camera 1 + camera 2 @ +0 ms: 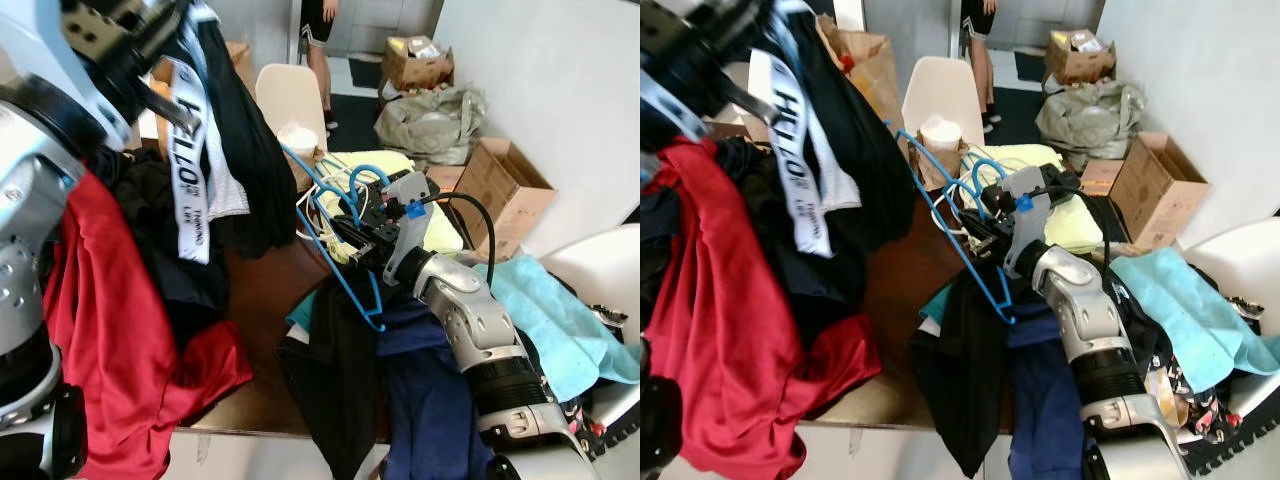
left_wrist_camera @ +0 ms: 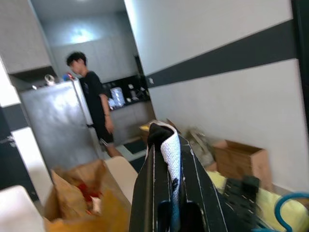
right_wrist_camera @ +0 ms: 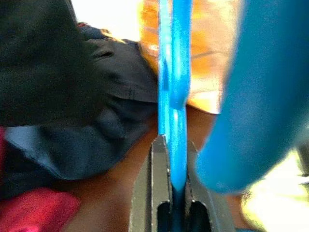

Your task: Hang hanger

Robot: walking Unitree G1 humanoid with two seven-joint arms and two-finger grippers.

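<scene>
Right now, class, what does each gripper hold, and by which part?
Right gripper: blue hanger, clamped on its thin bar. Left gripper: black-and-white garment, pinched at a fold.

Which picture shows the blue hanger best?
The left eye view: the blue hanger shows nearly whole there, hook and long side, held up by the right gripper. The right eye view shows much the same. The right wrist view has just a blurred blue bar pinched between the fingers.

person (image 1: 318, 40): head cut off | blue hanger (image 3: 172, 96): blurred close-up
</scene>
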